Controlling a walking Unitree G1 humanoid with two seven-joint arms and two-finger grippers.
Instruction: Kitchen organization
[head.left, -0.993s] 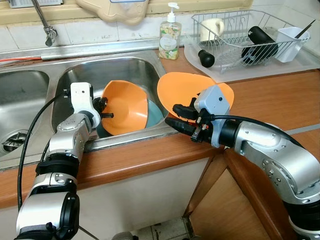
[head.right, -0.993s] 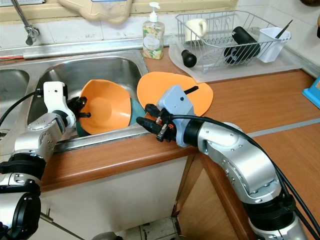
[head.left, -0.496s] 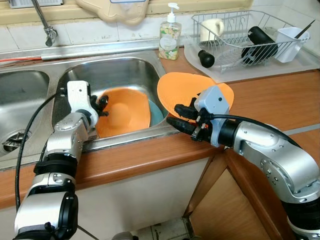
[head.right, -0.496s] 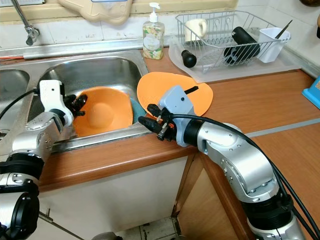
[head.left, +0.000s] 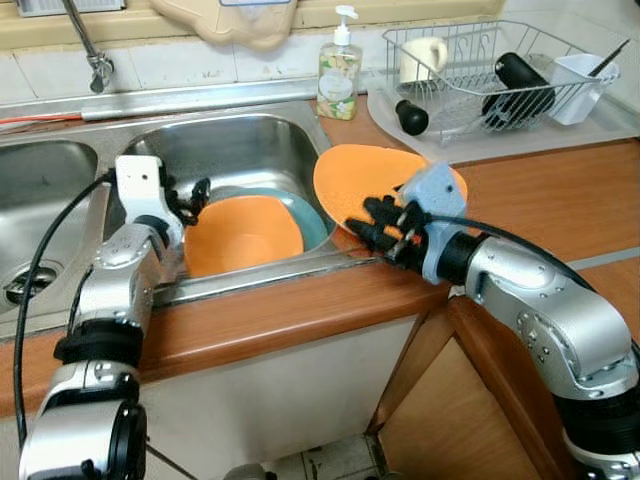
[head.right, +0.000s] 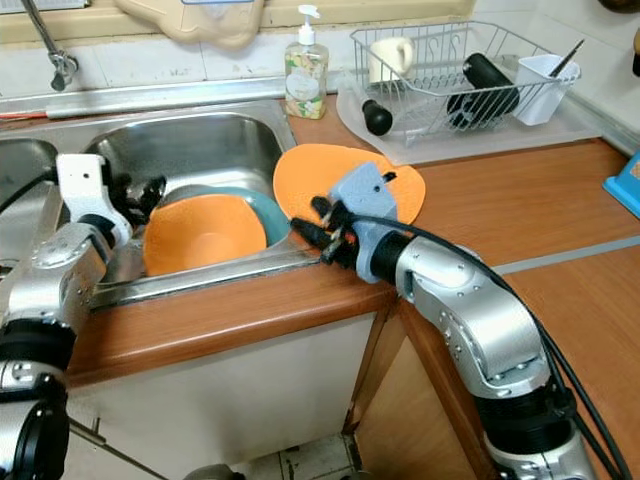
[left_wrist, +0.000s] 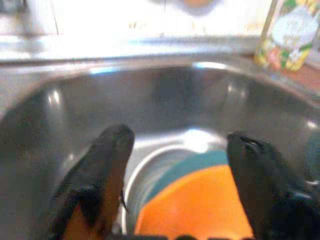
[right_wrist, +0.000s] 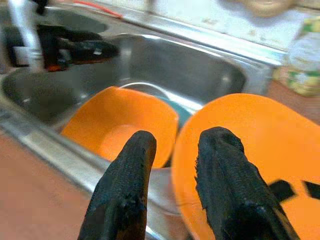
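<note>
Currently, sink (head.left: 250, 150): orange bowl (head.left: 243, 232) lies in the basin atop a teal plate (head.left: 312, 222), just beside the left end effector (head.left: 187, 199), which hovers over the basin's near-left side, fingers spread, holding nothing. Counter (head.left: 540, 200): orange plate (head.left: 360, 180) rests at the sink's edge, partly overhanging the basin; right end effector (head.left: 372, 222) sits at its near rim, fingers (right_wrist: 131, 165) parted, one over the plate, one over the sink edge; contact cannot be told. Beyond: soap bottle (head.left: 340, 70), dish rack (head.left: 490, 75) with mug (head.left: 422, 58).
</note>
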